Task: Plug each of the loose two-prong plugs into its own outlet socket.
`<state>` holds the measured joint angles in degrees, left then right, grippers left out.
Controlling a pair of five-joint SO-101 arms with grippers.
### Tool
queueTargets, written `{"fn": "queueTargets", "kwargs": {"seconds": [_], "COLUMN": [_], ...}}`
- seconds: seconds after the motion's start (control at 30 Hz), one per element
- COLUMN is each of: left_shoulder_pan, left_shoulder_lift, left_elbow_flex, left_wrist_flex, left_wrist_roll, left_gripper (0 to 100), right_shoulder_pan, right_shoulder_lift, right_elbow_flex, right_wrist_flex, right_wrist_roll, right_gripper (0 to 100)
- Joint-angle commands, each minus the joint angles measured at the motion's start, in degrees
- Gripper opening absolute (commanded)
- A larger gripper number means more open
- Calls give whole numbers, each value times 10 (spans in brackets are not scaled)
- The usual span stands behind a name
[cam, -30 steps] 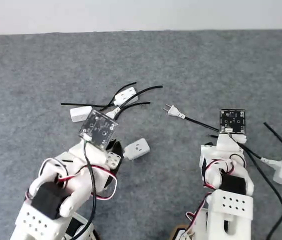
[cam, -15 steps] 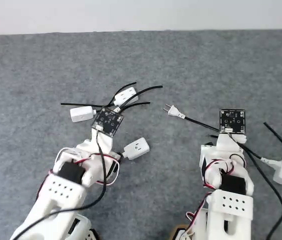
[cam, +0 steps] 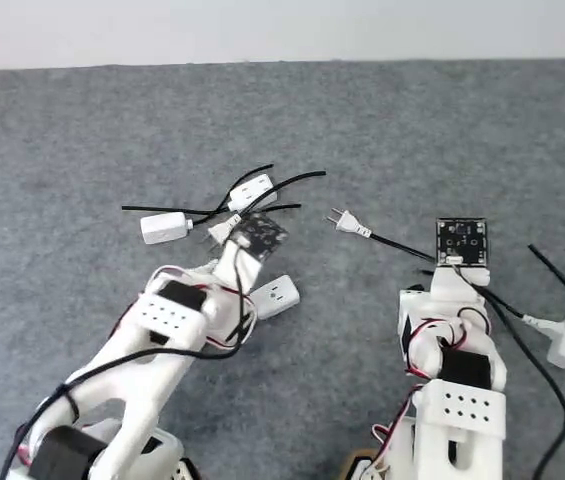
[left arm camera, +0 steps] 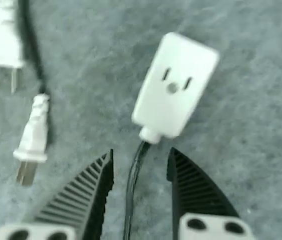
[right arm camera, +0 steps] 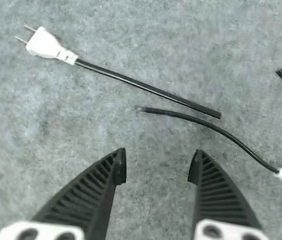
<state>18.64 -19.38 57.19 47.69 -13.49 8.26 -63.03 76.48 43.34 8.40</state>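
L gripper (left arm camera: 141,160) is hanging wide open, straddling outlet socket (left arm camera: 174,85) cord (left arm camera: 132,186), not gripping; R gripper (right arm camera: 156,159) is gaping, holding nothing.

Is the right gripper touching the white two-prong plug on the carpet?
Apart. In the right wrist view, bare grey carpet lies plainly between the open right gripper and the white plug, which rests well beyond it.

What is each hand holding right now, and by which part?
Nothing is held. The left hand sits open astride the black cord of the white rectangular plastic outlet socket; the right hand is open above the grey carpet.
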Motion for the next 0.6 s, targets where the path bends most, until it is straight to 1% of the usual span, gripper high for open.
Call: {"fn": "queueTargets", "kwargs": {"seconds": [0.0, 0.1, 0.13, 0.3, 0.43, 0.5, 0.57], "left_shoulder_pan": [42, 77, 90, 147, 181, 185, 174], "left_shoulder_lift": [15, -3, -8, -12, -11, 0, 34], "left_elbow_flex": [-46, -47, -48, -50, -51, -50, -51], "left_wrist_flex": [-13, -13, -13, -13, -16, -36, -68], "left_wrist_roll": [-8, -9, -9, -4, -4, -3, -3], "left_gripper": [129, 18, 6, 13, 13, 13, 13], "right_shoulder_pan": [0, 1, 1, 1, 19, 20, 20], "right_shoulder_lift": [-4, -7, -7, -7, -8, -8, -8], "right_elbow_flex": [-5, -5, -5, -5, -6, -6, -6], "right_wrist_flex": [-11, -11, -11, -11, -13, -13, -13], "right_wrist_roll": [12, 14, 14, 15, 15, 15, 15], "right_gripper": [208, 208, 208, 208, 208, 208, 208]}}
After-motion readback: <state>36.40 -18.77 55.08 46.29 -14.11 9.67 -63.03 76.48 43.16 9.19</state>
